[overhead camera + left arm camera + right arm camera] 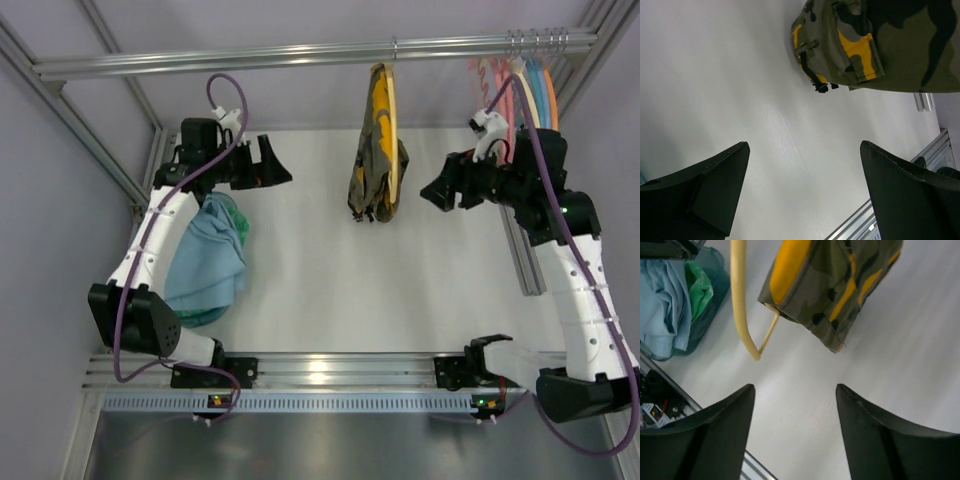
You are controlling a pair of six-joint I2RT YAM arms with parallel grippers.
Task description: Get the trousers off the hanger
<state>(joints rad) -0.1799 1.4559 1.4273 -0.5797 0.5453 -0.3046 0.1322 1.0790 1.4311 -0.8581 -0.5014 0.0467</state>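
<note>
Top external view: trousers [205, 265] are seen still on the hanger [480, 78], and a light blue cloth is heaped on the table [330, 290] under the left arm's forearm beside a green cloth [237, 215], behind and below the left gripper [280, 162] and well apart from the right gripper [435, 180]. Left wrist view: jaws are spread wide over bare table with nothing between them, the yellow-and-camo garment [880, 45] hanging ahead. Right wrist view: jaws are parted and empty, and the light blue cloth is seen far off at upper left, outside the gap.
</note>
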